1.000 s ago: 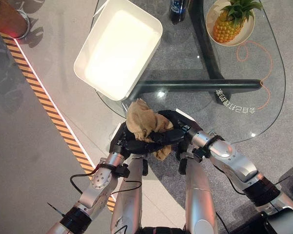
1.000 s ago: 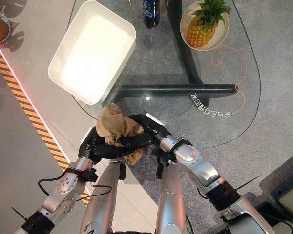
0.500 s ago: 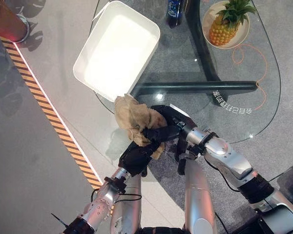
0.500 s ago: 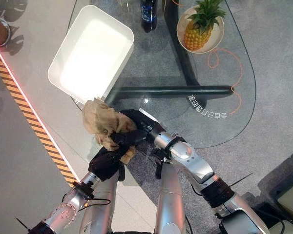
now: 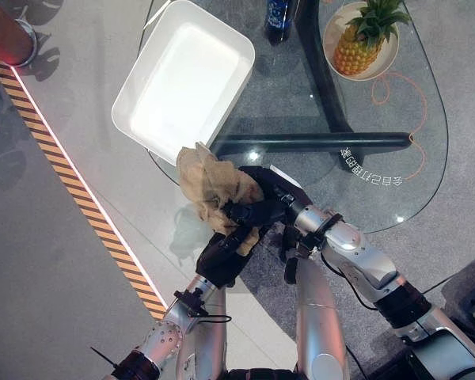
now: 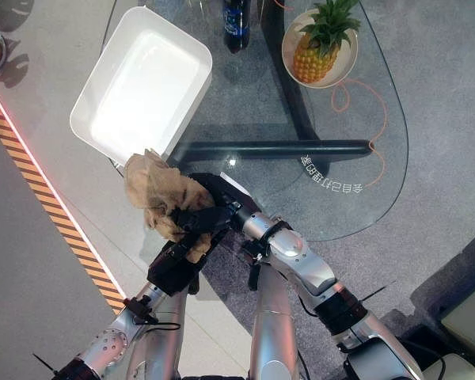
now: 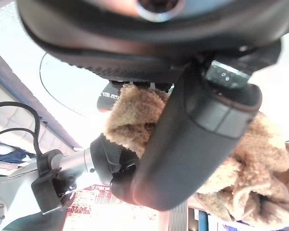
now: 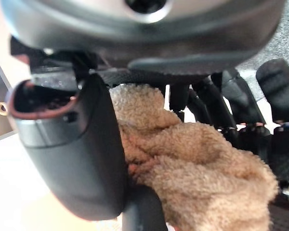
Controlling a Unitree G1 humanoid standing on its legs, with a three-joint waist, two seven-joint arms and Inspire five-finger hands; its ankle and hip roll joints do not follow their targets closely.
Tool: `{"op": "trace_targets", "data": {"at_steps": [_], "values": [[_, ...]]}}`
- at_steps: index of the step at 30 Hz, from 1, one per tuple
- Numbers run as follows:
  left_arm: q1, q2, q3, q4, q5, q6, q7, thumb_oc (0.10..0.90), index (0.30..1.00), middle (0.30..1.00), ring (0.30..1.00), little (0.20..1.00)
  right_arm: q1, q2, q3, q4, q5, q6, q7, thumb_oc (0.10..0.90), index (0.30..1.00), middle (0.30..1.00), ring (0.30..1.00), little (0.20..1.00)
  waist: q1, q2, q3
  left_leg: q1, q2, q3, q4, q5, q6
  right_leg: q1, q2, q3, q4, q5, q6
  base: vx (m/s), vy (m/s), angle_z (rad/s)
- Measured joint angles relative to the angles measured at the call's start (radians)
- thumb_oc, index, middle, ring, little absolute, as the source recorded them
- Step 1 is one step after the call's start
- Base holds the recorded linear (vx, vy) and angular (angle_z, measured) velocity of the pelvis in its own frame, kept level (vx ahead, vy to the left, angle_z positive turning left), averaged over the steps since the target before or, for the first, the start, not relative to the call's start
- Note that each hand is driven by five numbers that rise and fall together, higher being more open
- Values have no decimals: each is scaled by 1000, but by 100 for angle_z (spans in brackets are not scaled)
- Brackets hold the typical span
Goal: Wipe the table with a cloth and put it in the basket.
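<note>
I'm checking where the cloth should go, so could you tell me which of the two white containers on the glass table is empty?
The rectangular white basket, nearest the cloth, is empty; the round white bowl holds a pineapple.

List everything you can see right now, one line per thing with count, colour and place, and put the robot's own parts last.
cloth: one, tan, bunched at the near edge of the table, held up by the right hand
basket: one, white, rectangular, empty, on the table's far left part, overhanging its edge
table: one, clear glass top on a dark frame
pineapple: one, yellow with green leaves, in the bowl
bowl: one, white, at the far right of the table
bottle: one, dark, at the far edge of the table, between basket and bowl
floor stripe: one, orange and black, running diagonally on the left
right hand: one, dark, fingers curled on the cloth
left hand: one, dark, under the cloth, open
</note>
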Motion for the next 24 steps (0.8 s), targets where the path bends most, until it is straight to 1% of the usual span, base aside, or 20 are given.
{"op": "trace_targets", "data": {"at_steps": [1,2,3,5,6,8,9,11,12,13,14,15,16,17,18,19,20,21,24], "values": [[-3,-2,1,4,12,-9,0,800,900,900,900,900,-2,-1,0,0,1,0,0,100,300,300,300,200,1,0,0,-1,0,0,-2,-1,0,-2,0,0,0,-1,0,0,0,0],[0,1,6,5,59,-36,15,800,900,900,900,900,-5,-2,0,4,1,0,-1,100,300,300,300,200,0,-1,0,0,-1,0,0,-4,3,-2,-1,0,0,-6,4,0,0,0],[-6,3,9,4,109,-65,36,800,900,900,900,900,-4,-5,0,5,1,1,-1,100,300,300,300,200,3,-1,0,-1,-1,0,-4,0,-1,-3,-1,0,2,-2,0,60,25,1],[-14,8,26,3,229,-129,104,800,900,900,900,900,-1,-11,-1,19,1,8,-1,100,300,300,300,200,3,-1,0,-1,-1,-1,0,1,-2,-4,-1,-1,4,-5,1,0,0,0],[-18,17,37,0,289,-149,149,800,900,900,900,900,5,-12,-2,33,1,12,-1,100,300,300,300,200,3,-1,0,1,-1,-2,3,-3,2,-1,-2,-1,5,-11,6,-3,0,4],[-39,41,52,-3,420,-180,239,800,900,900,900,900,13,-19,-3,38,1,24,-6,100,300,300,300,200,5,0,0,-2,-1,-3,-2,2,-4,-7,-2,-3,11,-9,1,-71,-13,1],[-46,48,58,-6,489,-195,305,800,900,900,900,900,26,-26,-2,39,0,27,-6,100,300,300,300,200,5,0,0,-9,-1,-3,2,2,-4,-14,-2,-3,12,-7,-3,-69,-16,0],[-72,54,70,-11,612,-210,419,800,900,900,900,900,32,-36,-2,42,0,29,-6,100,300,300,300,200,7,1,0,-22,-1,-4,-1,2,-4,-26,-2,-3,15,-10,2,0,0,0],[-79,57,70,-13,665,-216,470,589,719,719,719,689,37,-37,-2,46,-1,35,-8,100,300,300,300,200,6,1,0,-23,-1,-4,0,2,-4,-27,-2,-3,16,-10,2,0,0,0],[-79,57,70,-27,730,-221,528,484,629,629,629,584,42,-37,-4,57,-3,37,-13,100,300,300,300,200,7,1,0,-23,-1,-4,0,2,-4,-27,-2,-3,16,-10,1,0,0,0],[-76,56,70,-44,777,-221,571,498,641,641,641,598,44,-37,-4,68,-3,37,-14,100,300,300,300,200,7,1,0,-23,-2,-4,0,2,-4,-27,-2,-3,16,-10,2,0,0,0],[-74,56,70,-57,822,-221,610,575,707,707,707,675,44,-38,-4,72,-3,37,-14,100,300,300,300,200,9,1,1,-23,-2,-4,0,2,-4,-28,-2,-3,16,-10,1,0,0,0],[-73,56,70,-72,871,-221,655,622,747,747,747,722,46,-42,-5,73,-3,37,-15,100,300,300,300,200,12,1,1,-23,-2,-4,-1,2,-4,-28,-2,-3,16,-11,1,0,0,0],[-69,56,70,-94,929,-224,701,449,599,599,599,549,47,-44,-8,73,-3,37,-15,100,300,300,300,200,18,2,1,-22,-2,-4,-1,2,-4,-28,-2,-3,18,-12,-1,0,0,0],[-68,56,70,-99,948,-225,715,385,545,545,545,485,47,-45,-9,73,-3,37,-15,100,300,300,300,200,21,2,1,-22,-2,-4,-1,2,-4,-28,-3,-3,19,-12,-2,0,0,0],[-68,56,70,-112,991,-226,748,385,545,545,545,485,47,-45,-12,73,-3,36,-15,100,300,300,300,200,28,2,1,-20,-2,-4,-1,2,-5,-28,-3,-3,22,-14,-4,0,0,0],[-67,56,70,-121,1024,-227,774,185,373,373,373,285,46,-43,-14,73,-3,35,-15,100,300,300,300,200,34,2,1,-19,-2,-5,-1,3,-6,-28,-4,-4,25,-16,-6,7,-7,4],[-67,56,70,-122,1047,-232,788,100,300,300,300,200,46,-43,-15,72,-3,33,-15,100,300,300,300,200,39,2,1,-18,-3,-6,0,4,-7,-28,-5,-5,27,-17,-7,6,-6,4],[-69,56,75,-124,1095,-233,846,100,300,300,300,200,48,-41,-10,71,-3,23,-15,100,300,300,300,200,47,2,1,-17,-3,-9,0,6,-10,-28,-5,-8,28,-18,-8,0,0,0]]}}
